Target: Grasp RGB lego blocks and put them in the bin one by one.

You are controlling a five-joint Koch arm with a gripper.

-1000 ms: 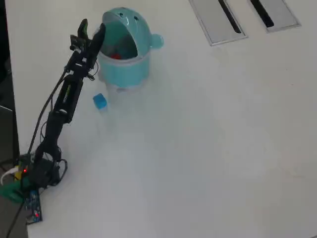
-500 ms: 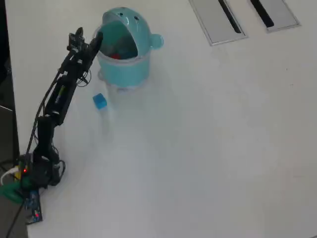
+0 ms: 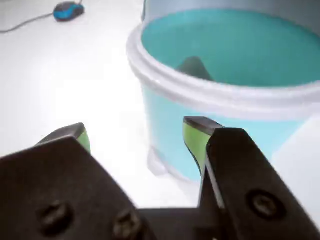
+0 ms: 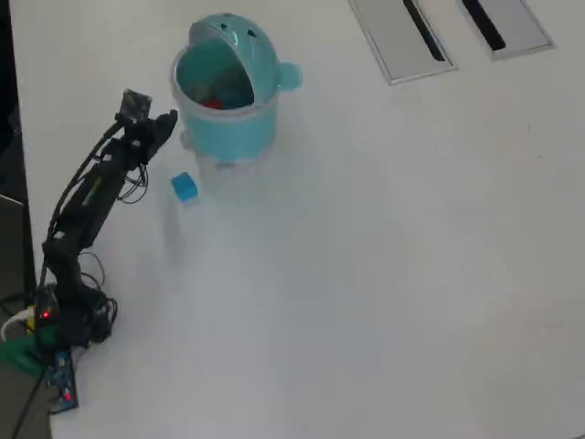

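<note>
The white table [image 4: 384, 274] held a light turquoise round plastic bin [image 4: 224, 123], lid flipped back for drops, something red inside. The black gripper [image 3: 135, 137] hung spread and empty just left of it. A small blue plastic block [image 4: 185, 187] waited near the bin.

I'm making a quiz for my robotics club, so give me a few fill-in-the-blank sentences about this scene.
1. The block lying on the table beside the bin is ____.
2. The bin's lid is flipped ____.
3. In the wrist view, the hand holds ____ between its open fingers.
4. Inside the bin a ____ block shows.

Missing words: blue; open; nothing; red
</note>
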